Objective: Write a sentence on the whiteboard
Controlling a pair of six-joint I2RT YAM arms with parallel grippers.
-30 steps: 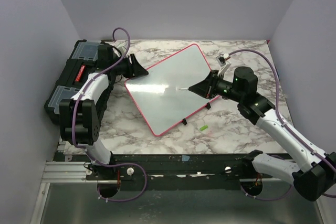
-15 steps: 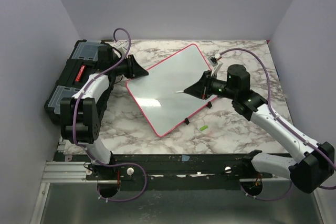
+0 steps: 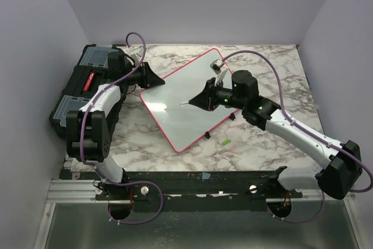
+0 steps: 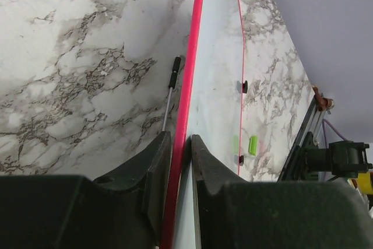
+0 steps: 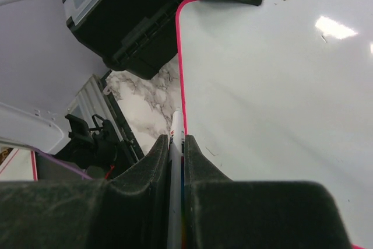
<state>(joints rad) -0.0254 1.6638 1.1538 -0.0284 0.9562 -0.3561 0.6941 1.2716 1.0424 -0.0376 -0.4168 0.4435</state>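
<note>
The whiteboard (image 3: 175, 115), white with a red-pink rim, lies slanted across the marble table. My left gripper (image 3: 152, 79) is shut on its left corner; in the left wrist view the jaws (image 4: 178, 138) pinch the pink rim (image 4: 189, 74). My right gripper (image 3: 204, 98) is shut on a white marker (image 3: 189, 102), with the tip pointing left over the middle of the board. In the right wrist view the marker (image 5: 176, 129) sticks out between the fingers above the board (image 5: 274, 86). No green lettering shows on the board.
A black toolbox (image 3: 78, 88) stands at the table's left edge, behind the left arm. A small green cap (image 3: 225, 142) lies on the marble near the board's front edge. Two black clips (image 3: 205, 135) sit on that edge. A thin metal leg (image 4: 169, 94) lies beside the board.
My right gripper has moved a little left over the board with the marker. The left gripper has just closed on the corner.
</note>
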